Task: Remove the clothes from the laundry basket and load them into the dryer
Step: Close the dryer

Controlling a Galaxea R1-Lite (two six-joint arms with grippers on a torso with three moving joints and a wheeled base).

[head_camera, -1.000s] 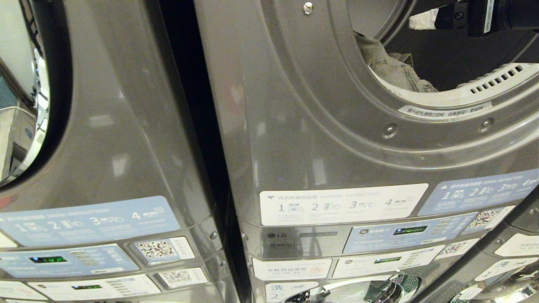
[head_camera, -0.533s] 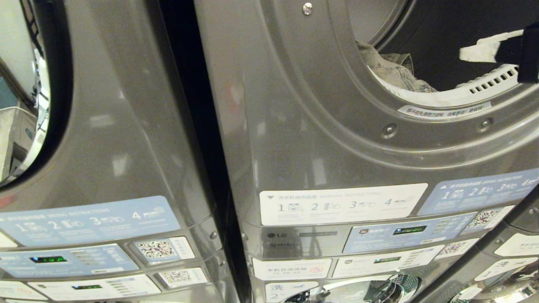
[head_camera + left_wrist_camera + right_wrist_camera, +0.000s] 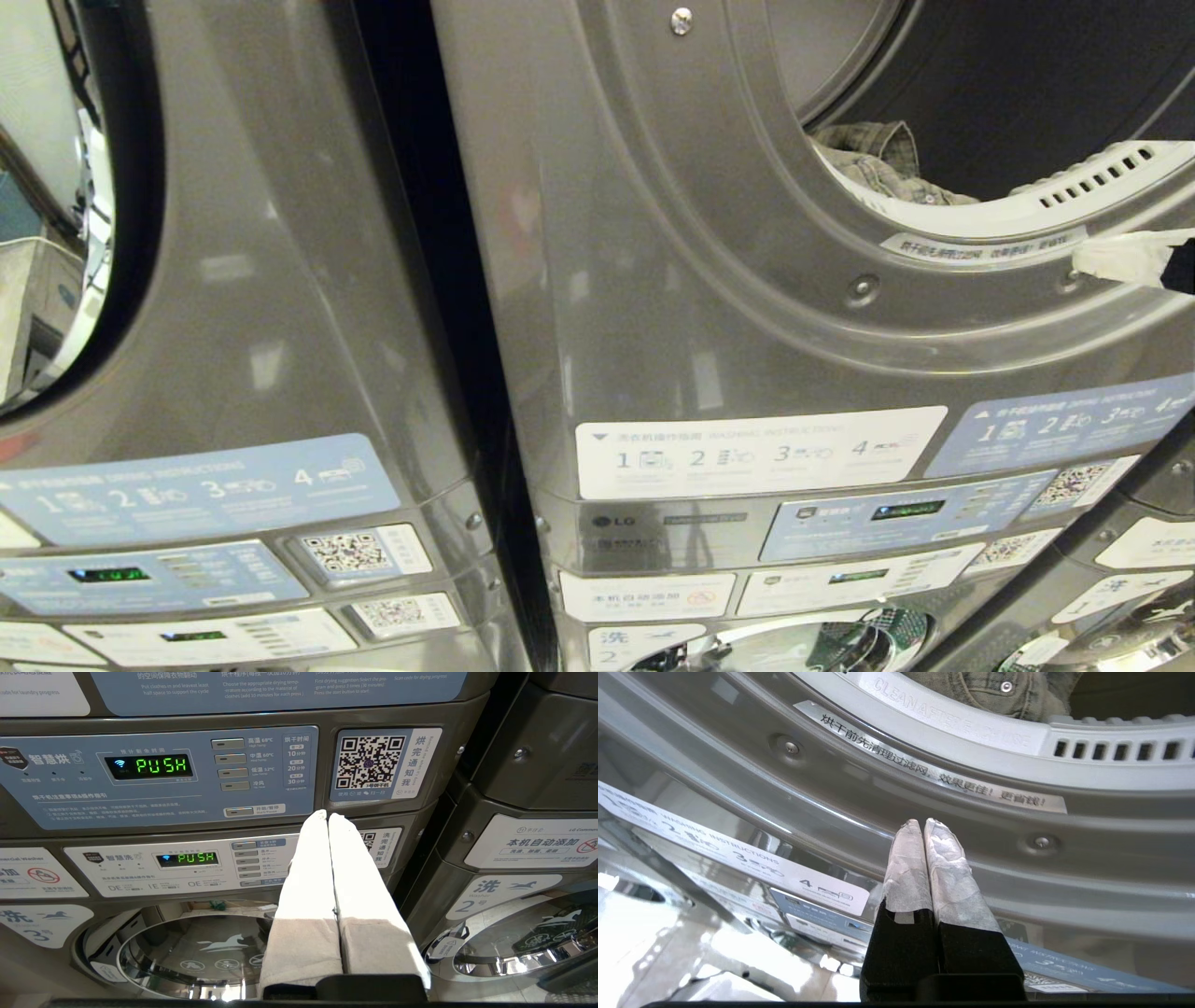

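Grey-green clothes (image 3: 873,159) lie inside the open dryer (image 3: 934,219) drum, just behind its white rim; the right wrist view shows the clothes (image 3: 994,690) with a metal button. My right gripper (image 3: 1092,259) is shut and empty, with white-wrapped fingers (image 3: 1120,257) at the head view's right edge, below and outside the drum opening. In its own view the right gripper (image 3: 921,822) points at the grey door ring. My left gripper (image 3: 326,814) is shut and empty, parked low before a control panel (image 3: 154,772). The laundry basket is out of view.
A second stacked machine (image 3: 233,308) stands to the left, with a dark gap (image 3: 439,280) between the two. Control panels and instruction labels (image 3: 756,453) run below the dryer opening. Washer doors (image 3: 196,952) sit lower down, and another machine (image 3: 537,844) stands at the right.
My right gripper has come out of the dryer drum, dropped below its rim and gone from open to shut. The clothes have settled lower inside the drum.
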